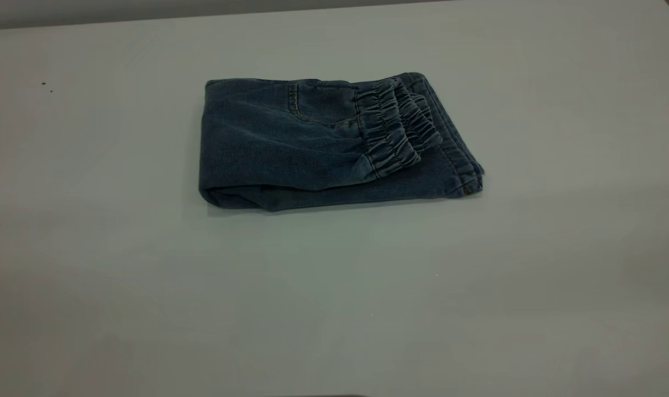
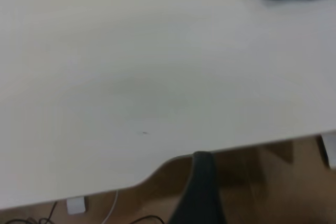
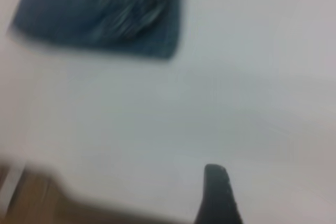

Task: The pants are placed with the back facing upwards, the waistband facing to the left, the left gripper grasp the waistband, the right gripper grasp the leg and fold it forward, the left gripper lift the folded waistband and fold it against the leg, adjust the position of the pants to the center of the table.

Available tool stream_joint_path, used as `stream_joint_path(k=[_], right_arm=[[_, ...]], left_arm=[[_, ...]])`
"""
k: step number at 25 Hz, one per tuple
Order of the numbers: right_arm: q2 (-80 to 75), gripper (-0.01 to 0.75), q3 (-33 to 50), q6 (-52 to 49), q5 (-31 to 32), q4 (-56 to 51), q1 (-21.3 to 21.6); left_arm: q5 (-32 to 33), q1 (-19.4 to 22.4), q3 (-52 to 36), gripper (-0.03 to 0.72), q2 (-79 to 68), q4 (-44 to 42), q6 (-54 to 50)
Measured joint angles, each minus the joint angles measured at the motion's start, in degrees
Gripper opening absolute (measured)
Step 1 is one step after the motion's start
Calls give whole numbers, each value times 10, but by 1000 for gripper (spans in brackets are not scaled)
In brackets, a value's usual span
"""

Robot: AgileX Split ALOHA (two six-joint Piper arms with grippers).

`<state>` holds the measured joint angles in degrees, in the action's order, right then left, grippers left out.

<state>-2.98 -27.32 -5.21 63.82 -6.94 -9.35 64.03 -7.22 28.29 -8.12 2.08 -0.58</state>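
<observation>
Folded blue denim pants (image 1: 312, 149) lie in the upper middle of the exterior frame on the plain white table (image 1: 334, 309), the gathered elastic waistband (image 1: 392, 129) turned over on top toward the right, above the stitched leg hems at the right edge. Print and pockets are mostly hidden by the fold. Neither arm appears in that frame. Each wrist view shows only one dark finger, left gripper (image 2: 202, 192) over the table edge, right gripper (image 3: 218, 195) near it; whether either is parted cannot be told.
</observation>
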Motion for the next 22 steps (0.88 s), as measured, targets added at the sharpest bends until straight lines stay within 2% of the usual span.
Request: stream_joint_path(k=[3, 7, 22], right_arm=[[34, 424, 0, 0, 7, -2, 34], [36, 424, 0, 0, 9, -4, 37], [36, 424, 1, 0, 9, -4, 37]], left_arm=[[1, 38, 0, 570, 27, 0, 0], [1, 64, 0, 570, 75, 0, 0], [4, 68, 0, 570, 92, 0, 0]])
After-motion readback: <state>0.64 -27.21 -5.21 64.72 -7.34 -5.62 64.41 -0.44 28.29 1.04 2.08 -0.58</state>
